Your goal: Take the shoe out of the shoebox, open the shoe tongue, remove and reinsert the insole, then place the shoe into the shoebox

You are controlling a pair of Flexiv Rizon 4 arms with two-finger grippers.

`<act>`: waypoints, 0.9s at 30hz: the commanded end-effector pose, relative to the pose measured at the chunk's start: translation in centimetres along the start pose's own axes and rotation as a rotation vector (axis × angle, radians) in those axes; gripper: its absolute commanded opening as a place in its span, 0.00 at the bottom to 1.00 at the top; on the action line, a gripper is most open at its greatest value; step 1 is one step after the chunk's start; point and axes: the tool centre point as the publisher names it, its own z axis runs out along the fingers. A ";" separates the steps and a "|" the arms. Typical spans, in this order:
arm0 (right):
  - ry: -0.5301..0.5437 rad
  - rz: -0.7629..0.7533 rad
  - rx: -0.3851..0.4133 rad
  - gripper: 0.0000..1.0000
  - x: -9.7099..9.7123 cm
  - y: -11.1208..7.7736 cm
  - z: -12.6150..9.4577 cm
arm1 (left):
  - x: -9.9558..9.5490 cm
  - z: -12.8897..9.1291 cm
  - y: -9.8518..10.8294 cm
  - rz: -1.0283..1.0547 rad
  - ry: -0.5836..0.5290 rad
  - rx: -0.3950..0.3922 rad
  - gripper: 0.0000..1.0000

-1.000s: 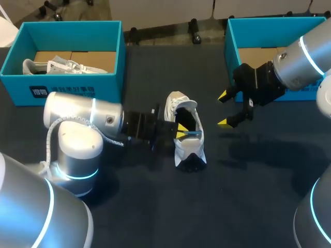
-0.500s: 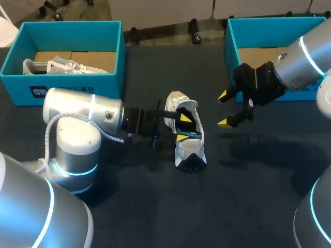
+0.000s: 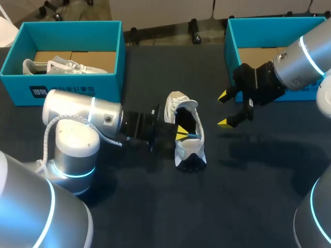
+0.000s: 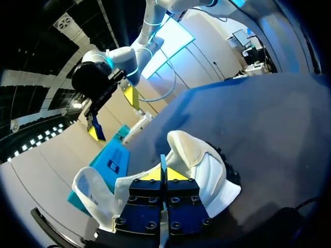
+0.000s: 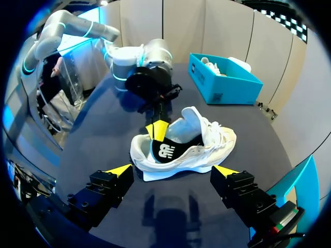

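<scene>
The left gripper (image 3: 181, 133) comes in from the side at the collar of the white sneaker (image 3: 190, 150). Its yellow tips are clenched on a thin blue strip inside the opening, which I judge to be the edge of the insole (image 3: 194, 135). The sneaker stands on its sole on the dark counter (image 3: 248, 181), between the two arms, with its tongue lifted.

The main risk is that nothing pins the sneaker down. A pull on the insole could drag or tip the whole sneaker instead of freeing the liner. So narrow a pinch could also slip off the edge.

The right gripper (image 3: 223, 109) hangs above the counter, apart from the sneaker on the side away from the left arm. Its fingers are spread wide and empty, and its wrist view shows the sneaker just ahead of them.

Farther back, the left shoebox (image 3: 62, 82) holds a second sneaker (image 3: 51, 66). The right shoebox (image 3: 228, 46) sits just behind the right gripper.
</scene>
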 end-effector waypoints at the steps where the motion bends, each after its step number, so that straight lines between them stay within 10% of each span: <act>1: -0.001 0.000 0.002 1.00 0.0 0.0 0.1 | -0.2 -0.1 0.2 -0.005 0.006 -0.015 0.00; 3: -0.001 0.000 0.002 1.00 0.0 0.0 0.1 | -0.4 -0.3 -0.5 -0.002 0.000 -0.012 0.13; 6: -0.001 0.000 0.002 1.00 0.0 0.0 0.1 | -0.8 -0.8 -1.4 0.011 -0.004 0.001 0.87; 8: -0.001 0.000 0.002 1.00 0.0 0.0 0.1 | -1.0 -1.1 -1.8 0.015 -0.004 0.004 1.00; 18: -0.001 0.000 0.002 1.00 0.0 0.0 0.1 | -2.0 -2.9 -2.9 0.062 0.016 -0.009 0.97; 20: -0.001 0.000 0.002 1.00 0.0 0.0 0.1 | -2.2 -3.2 -3.1 0.072 0.027 -0.013 0.76; 21: -0.001 0.000 0.002 1.00 0.0 0.0 0.1 | -2.3 -3.4 -3.4 0.079 0.034 -0.013 0.47; 23: -0.001 0.000 0.002 1.00 0.0 0.0 0.1 | -2.4 -3.6 -3.7 0.093 0.052 -0.012 0.35; 25: -0.001 0.000 0.002 1.00 0.0 0.0 0.1 | -2.5 -3.9 -4.2 0.112 0.082 -0.012 0.04; 27: -0.001 0.000 0.002 1.00 0.0 0.0 0.1 | -2.6 -4.2 -4.4 0.128 0.109 -0.010 0.00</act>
